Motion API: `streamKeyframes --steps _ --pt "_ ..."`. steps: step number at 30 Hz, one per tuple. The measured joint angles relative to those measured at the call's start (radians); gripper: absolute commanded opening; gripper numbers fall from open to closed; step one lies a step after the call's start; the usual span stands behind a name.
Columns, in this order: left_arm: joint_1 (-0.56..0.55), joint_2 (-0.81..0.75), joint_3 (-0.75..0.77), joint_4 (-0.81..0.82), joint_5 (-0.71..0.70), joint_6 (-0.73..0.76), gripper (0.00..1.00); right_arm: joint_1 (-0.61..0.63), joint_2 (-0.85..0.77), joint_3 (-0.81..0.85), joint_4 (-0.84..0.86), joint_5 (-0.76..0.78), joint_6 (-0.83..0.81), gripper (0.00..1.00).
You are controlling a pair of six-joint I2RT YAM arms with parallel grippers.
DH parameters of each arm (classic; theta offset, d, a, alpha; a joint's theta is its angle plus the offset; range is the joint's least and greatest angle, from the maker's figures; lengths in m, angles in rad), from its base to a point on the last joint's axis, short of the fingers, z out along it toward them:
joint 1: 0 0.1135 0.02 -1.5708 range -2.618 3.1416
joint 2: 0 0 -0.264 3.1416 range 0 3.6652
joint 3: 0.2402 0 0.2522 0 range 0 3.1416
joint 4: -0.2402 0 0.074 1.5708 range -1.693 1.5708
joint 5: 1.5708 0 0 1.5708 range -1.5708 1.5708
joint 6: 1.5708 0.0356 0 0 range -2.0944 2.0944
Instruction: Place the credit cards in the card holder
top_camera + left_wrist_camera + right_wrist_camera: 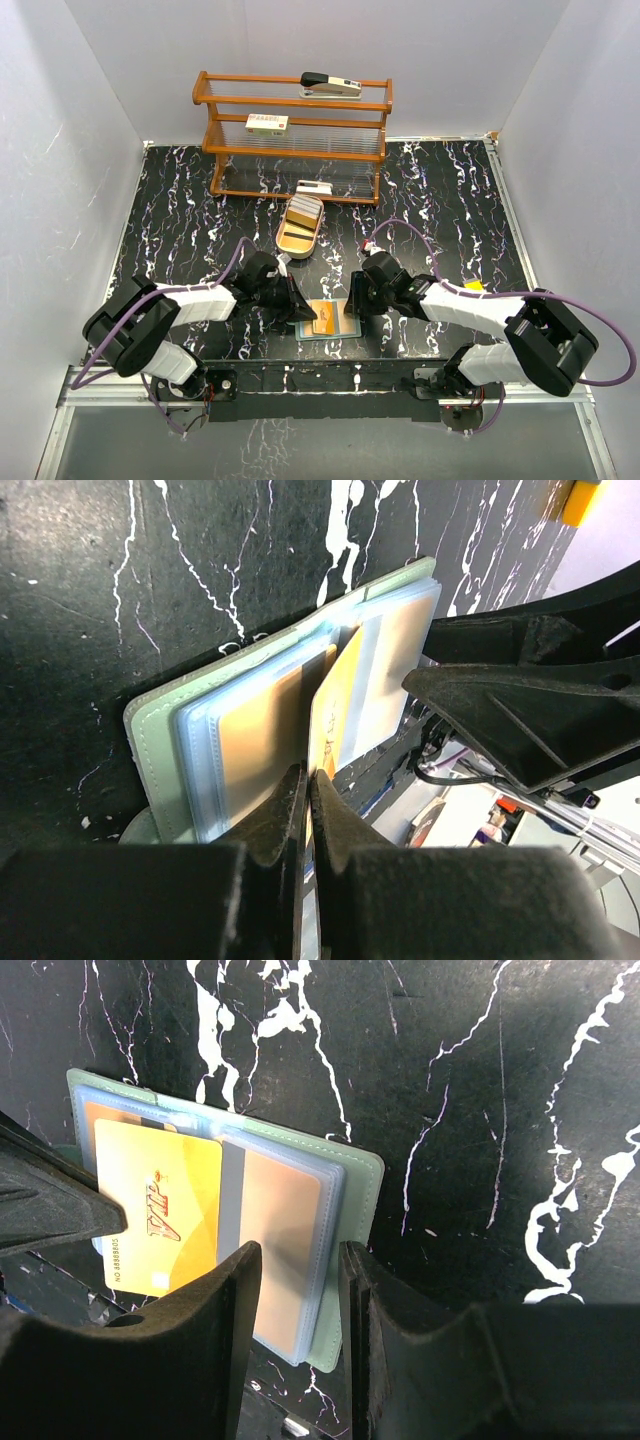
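Note:
The sage-green card holder (325,320) lies open on the black marble table between both arms, its green rim (150,745) (362,1175) framing clear pockets. A tan card (280,1245) sits inside the right-hand pocket. My left gripper (308,775) (300,305) is shut on the edge of a gold-orange VIP credit card (160,1210) (335,695), held over the holder's middle with its far end at the pockets. My right gripper (300,1260) (352,300) stands half open over the holder's right page, nothing between its fingers.
A tan oval tray (296,240) behind the holder contains more cards (303,210). A wooden shelf (295,135) at the back carries a stapler (330,85) and white boxes (267,123). A small yellow item (472,285) lies to the right.

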Motion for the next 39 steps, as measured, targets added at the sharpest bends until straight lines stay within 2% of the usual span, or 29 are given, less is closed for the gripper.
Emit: streamKeyframes --steps 13,23,29,39 --pt "-0.002 0.081 0.084 -0.080 0.028 0.044 0.00 0.000 -0.003 -0.003 0.003 0.000 -0.006 0.35" --pt "-0.005 0.074 0.089 -0.094 0.000 0.047 0.00 0.000 -0.034 -0.030 0.021 -0.004 -0.003 0.34" --pt "-0.006 0.075 0.147 -0.171 -0.019 0.132 0.00 0.000 -0.037 -0.030 0.021 -0.004 -0.003 0.33" --pt "-0.006 0.097 0.163 -0.165 -0.011 0.183 0.00 0.001 -0.038 -0.030 0.021 -0.004 0.004 0.33"
